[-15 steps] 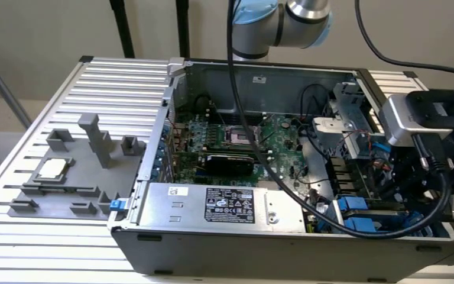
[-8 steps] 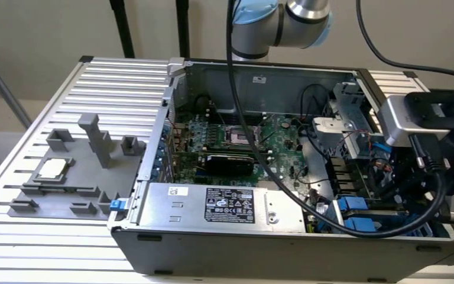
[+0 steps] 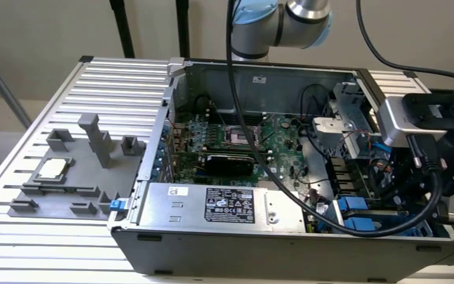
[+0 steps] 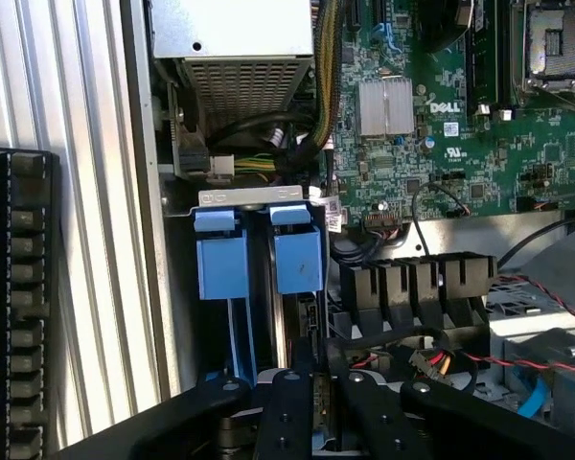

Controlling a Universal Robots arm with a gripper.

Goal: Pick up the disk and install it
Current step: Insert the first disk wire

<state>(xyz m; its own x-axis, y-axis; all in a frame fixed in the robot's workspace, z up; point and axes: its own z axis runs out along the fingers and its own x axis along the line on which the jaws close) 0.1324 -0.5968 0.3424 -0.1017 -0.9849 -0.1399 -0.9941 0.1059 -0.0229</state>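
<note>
**A:** Where's the gripper (image 4: 318, 372) right now?

**B:** Down low over the drive bays, in the corner of the computer case (image 3: 235, 254) on the exterior view's right.

**A:** And the disk (image 4: 297, 257)?

**B:** On edge in a bay slot, with its blue tab end nearest the power supply (image 4: 235, 67). It's just beside a second blue carrier (image 4: 220, 266).

**A:** What about the grip?

**B:** The fingers are pinched narrow on the disk's near edge, so it's held.
</note>
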